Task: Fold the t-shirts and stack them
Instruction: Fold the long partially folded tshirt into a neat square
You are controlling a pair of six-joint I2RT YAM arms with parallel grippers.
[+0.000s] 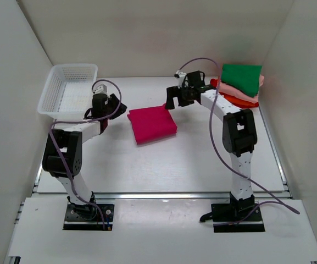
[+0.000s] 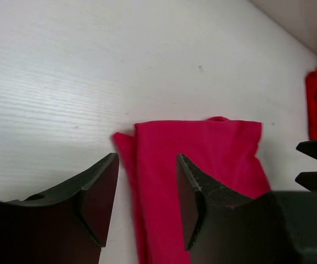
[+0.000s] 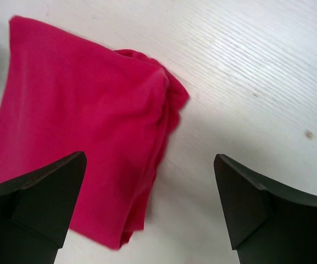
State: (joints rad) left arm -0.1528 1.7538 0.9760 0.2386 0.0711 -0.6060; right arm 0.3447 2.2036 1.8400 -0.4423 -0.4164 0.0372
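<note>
Noted white link segments and black joint housings on left arm (image 1: pixel 65 151) and right arm (image 1: pixel 239 148). Found black base plates (image 1: pixel 89 215) with screw heads. Recorded purple cable (image 1: pixel 211 129) looping along each arm. Logged matte black, wedge-shaped fingers (image 2: pixel 98 203), lightly scuffed inside.

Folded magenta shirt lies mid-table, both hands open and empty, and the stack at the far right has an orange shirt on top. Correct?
No: the green shirt tops the stack; the orange shirt lies near its bottom, as the top external view shows. The magenta shirt and right hand are as stated; the left hand is empty but only half open.
</note>
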